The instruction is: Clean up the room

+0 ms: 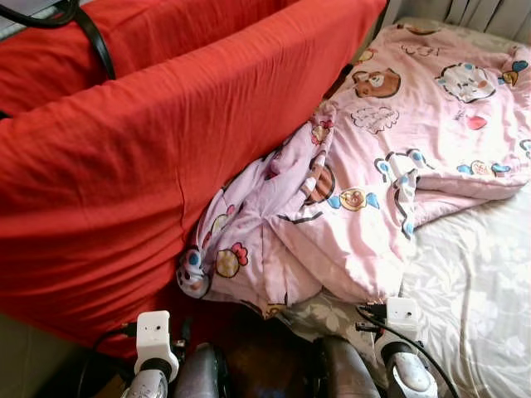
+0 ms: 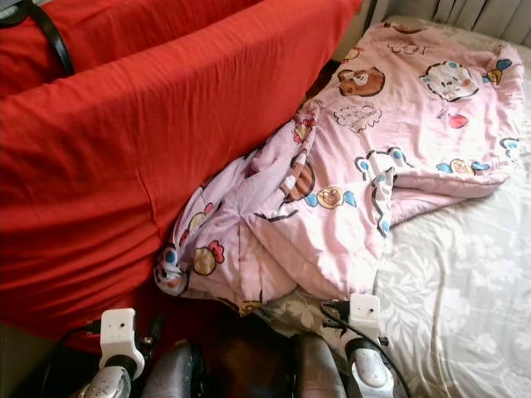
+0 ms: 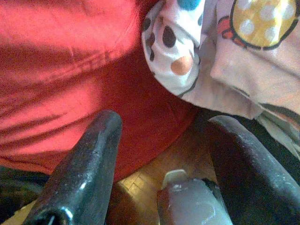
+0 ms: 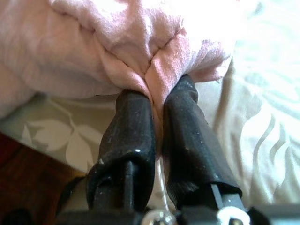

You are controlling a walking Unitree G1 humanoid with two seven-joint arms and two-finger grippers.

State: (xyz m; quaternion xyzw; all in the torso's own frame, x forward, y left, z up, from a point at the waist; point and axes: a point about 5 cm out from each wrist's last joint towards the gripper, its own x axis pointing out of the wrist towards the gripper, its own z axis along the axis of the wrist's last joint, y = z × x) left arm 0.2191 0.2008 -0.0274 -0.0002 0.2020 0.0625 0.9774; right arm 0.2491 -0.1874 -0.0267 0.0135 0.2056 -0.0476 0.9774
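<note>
The pink cartoon-print quilt [image 1: 390, 166] lies crumpled across the bed, spreading from the middle of the head view up toward one and two o'clock, with its bunched near corner dropping over the bed's edge at about seven o'clock. Right at that near hem, at roughly five o'clock, sits the right gripper [image 4: 158, 101]: its two black fingers [image 4: 129, 136] are pressed together with a fold of pink fabric pinched between the tips, the quilt billowing out just beyond them. Over at seven o'clock the left gripper [image 3: 161, 145] is low beside the hanging corner, fingers spread wide apart and holding nothing; the quilt's spotted, cartoon-printed edge hangs just ahead of it, apart from both fingers, with wooden floor [image 3: 140, 185] showing between them. Under the quilt is a pale leaf-patterned bedsheet [image 1: 473, 290], bare from three down to five o'clock. A big red cloth [image 1: 149, 157] drapes over a barrier from nine up to twelve o'clock, the quilt's left side pressed against it. A black strap [image 1: 95, 37] loops across the red at eleven o'clock.
</note>
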